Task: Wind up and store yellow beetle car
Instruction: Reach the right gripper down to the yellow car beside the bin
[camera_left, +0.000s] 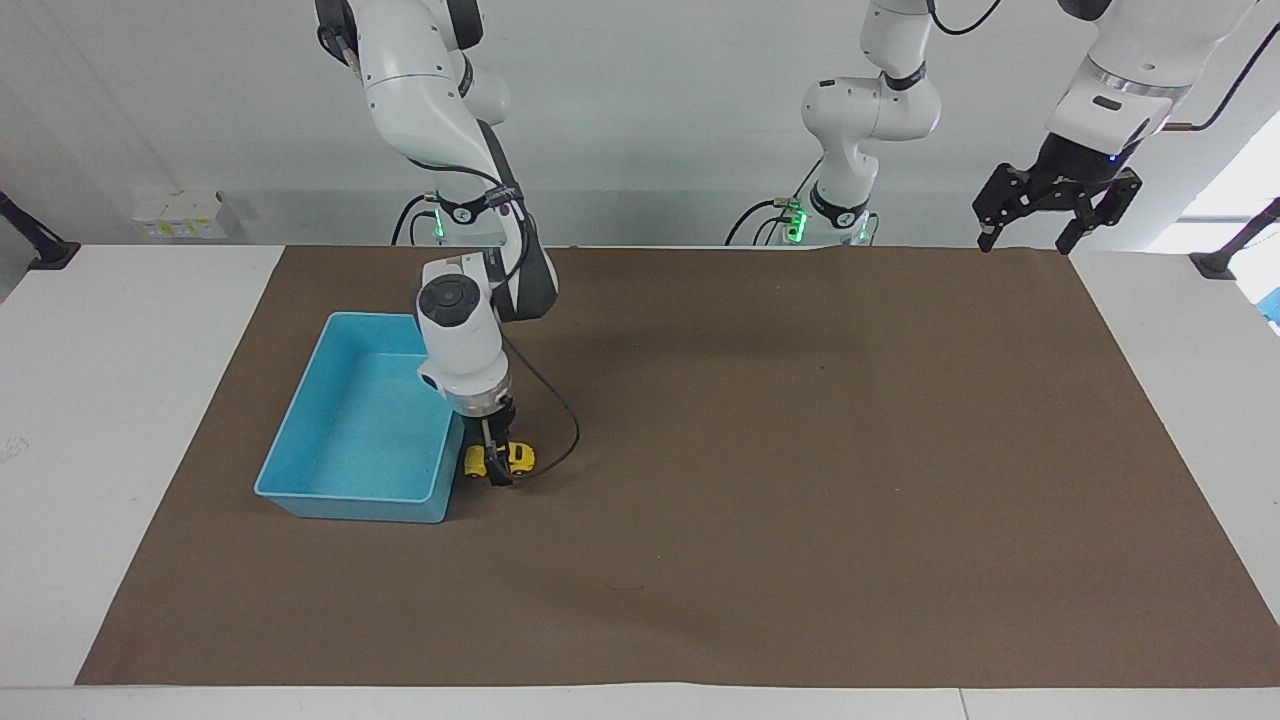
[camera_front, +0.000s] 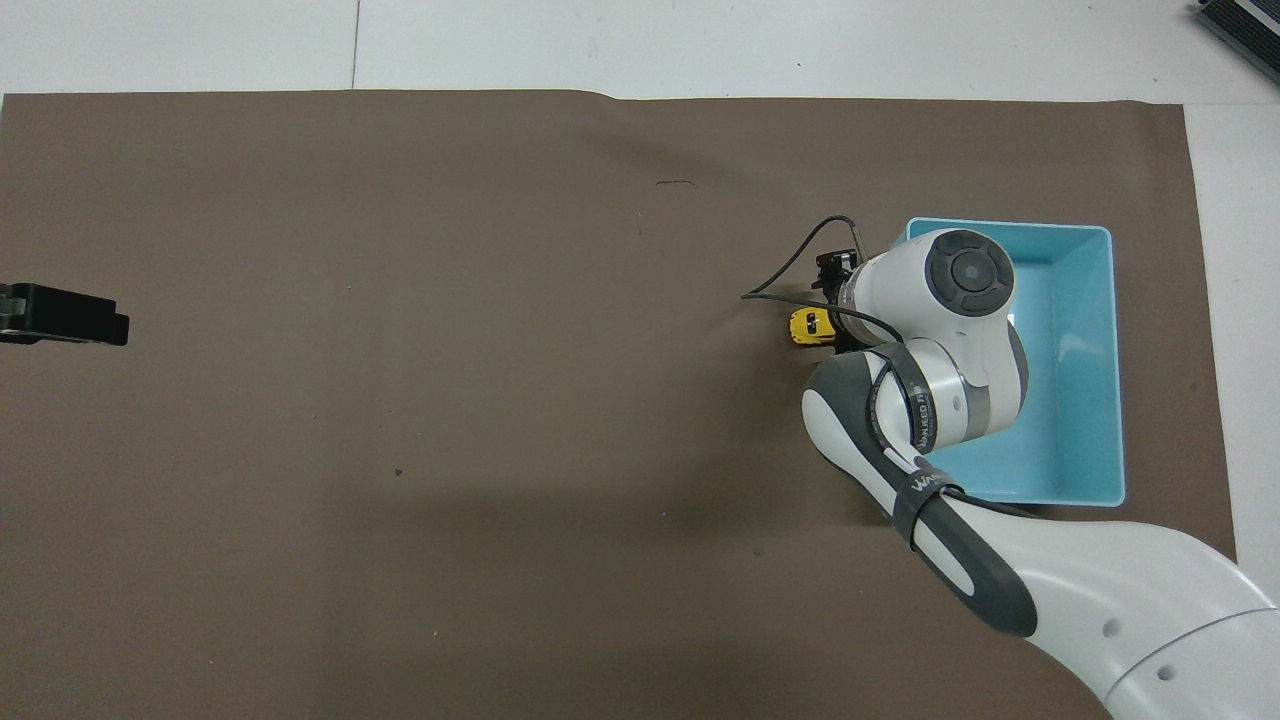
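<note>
The yellow beetle car (camera_left: 514, 458) (camera_front: 806, 326) sits on the brown mat, right beside the outer wall of the blue bin (camera_left: 300, 440) (camera_front: 1100, 400), on the side toward the left arm's end. My right gripper (camera_left: 492, 464) is down at the car, straddling the middle of it. From overhead the right wrist hides most of the gripper, and only one end of the car shows. My left gripper (camera_left: 1050, 205) (camera_front: 62, 318) hangs open high over the mat's corner at the left arm's end, holding nothing.
The bin holds nothing that I can see. A black cable (camera_left: 560, 420) loops from the right wrist over the mat beside the car. The brown mat (camera_left: 800, 480) covers most of the white table.
</note>
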